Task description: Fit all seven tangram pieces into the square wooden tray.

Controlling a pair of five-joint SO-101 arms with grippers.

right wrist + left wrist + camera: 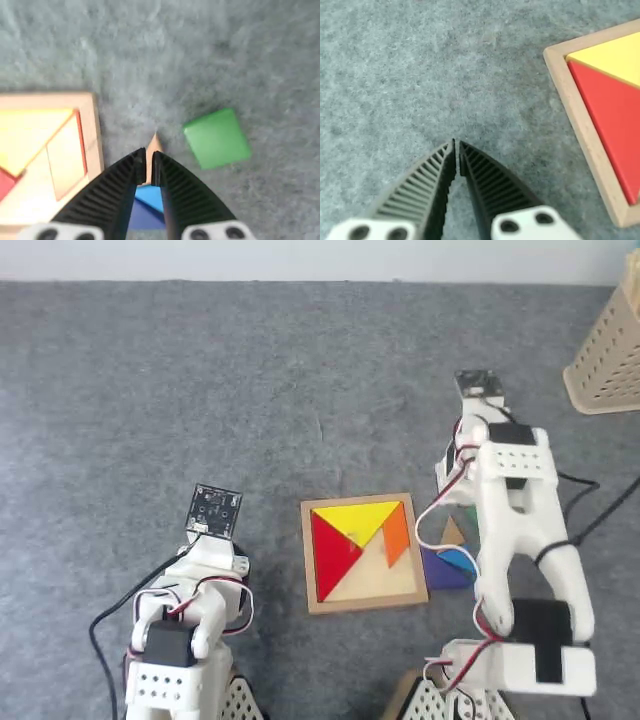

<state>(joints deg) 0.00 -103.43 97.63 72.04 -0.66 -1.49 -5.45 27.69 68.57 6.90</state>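
Hovering at the high view's lower left, the left gripper (456, 145) is nearly closed and holds nothing, above the carpet (395, 75). At centre, the tray (362, 604) holds a yellow triangle (362, 520), a red triangle (333, 552) and an orange piece (397, 533). Right of the tray, the right gripper (149, 156) hovers empty above a tan triangle (154, 140), with a blue piece (150, 195) just beside it and a green square (216, 137) near.

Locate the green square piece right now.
In the right wrist view the green square lies on the grey carpet outside the wooden tray, beside the tan triangle beneath the right gripper.
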